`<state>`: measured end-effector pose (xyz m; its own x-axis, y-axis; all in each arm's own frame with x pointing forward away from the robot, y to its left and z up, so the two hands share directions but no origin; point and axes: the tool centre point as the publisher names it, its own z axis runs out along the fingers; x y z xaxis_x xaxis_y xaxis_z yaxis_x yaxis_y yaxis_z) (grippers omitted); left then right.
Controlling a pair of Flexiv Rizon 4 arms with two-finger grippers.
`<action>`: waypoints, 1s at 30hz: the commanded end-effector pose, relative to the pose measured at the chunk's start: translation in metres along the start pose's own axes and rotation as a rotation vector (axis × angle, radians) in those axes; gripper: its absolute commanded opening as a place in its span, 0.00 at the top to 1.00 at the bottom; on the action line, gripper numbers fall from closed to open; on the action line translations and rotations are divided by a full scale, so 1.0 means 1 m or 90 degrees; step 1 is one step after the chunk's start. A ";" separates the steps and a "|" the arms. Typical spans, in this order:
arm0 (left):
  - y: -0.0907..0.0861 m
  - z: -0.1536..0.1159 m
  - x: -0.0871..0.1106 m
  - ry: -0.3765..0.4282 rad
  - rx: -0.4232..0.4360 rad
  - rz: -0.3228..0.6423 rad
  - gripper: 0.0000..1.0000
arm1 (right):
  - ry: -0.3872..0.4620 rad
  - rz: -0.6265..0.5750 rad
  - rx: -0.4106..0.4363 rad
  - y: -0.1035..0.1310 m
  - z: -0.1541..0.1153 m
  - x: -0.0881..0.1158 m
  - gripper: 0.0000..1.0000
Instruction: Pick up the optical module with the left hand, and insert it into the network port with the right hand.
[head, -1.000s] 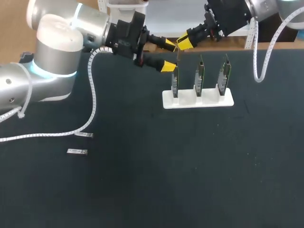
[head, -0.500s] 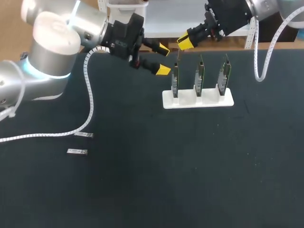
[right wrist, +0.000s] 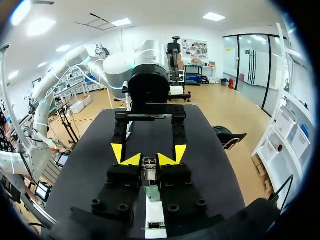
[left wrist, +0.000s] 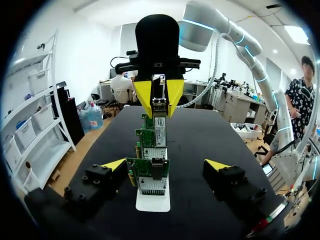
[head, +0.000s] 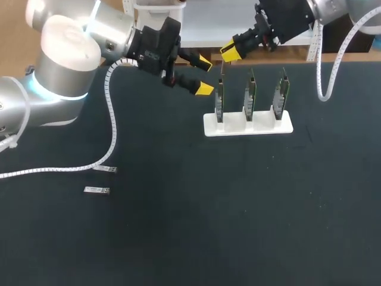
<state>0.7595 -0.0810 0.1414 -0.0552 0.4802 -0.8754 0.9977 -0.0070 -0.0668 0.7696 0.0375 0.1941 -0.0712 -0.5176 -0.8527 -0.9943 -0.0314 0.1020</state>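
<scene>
My right gripper is shut on the silver optical module, holding it just above the leftmost of three green network cards on a white stand. In the right wrist view the module sits between the yellow tips of the right gripper, over the card's port. My left gripper stands open just left of that card, holding nothing. In the left wrist view the left gripper straddles the row of cards, and beyond them the module shows pinched by the other gripper.
Two spare modules lie on the black table at the left, near the left arm's white cable. The other two cards stand to the right on the stand.
My left gripper has drawn back to the left, away from the module, and stays open. The right gripper keeps the module over the leftmost card, almost still.
</scene>
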 end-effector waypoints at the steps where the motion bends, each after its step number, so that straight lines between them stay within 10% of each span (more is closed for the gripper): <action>1: 0.002 0.001 0.000 0.002 0.003 -0.003 0.00 | -0.002 0.000 0.002 0.001 -0.001 0.001 1.00; 30: 0.003 0.002 0.001 0.008 0.000 -0.013 0.00 | 0.031 -0.052 -0.022 -0.002 0.009 0.008 1.00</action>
<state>0.7607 -0.0811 0.1393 -0.0737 0.4880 -0.8697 0.9966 0.0048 -0.0817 0.7674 0.0385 0.1823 0.0139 -0.5491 -0.8357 -0.9935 -0.1020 0.0505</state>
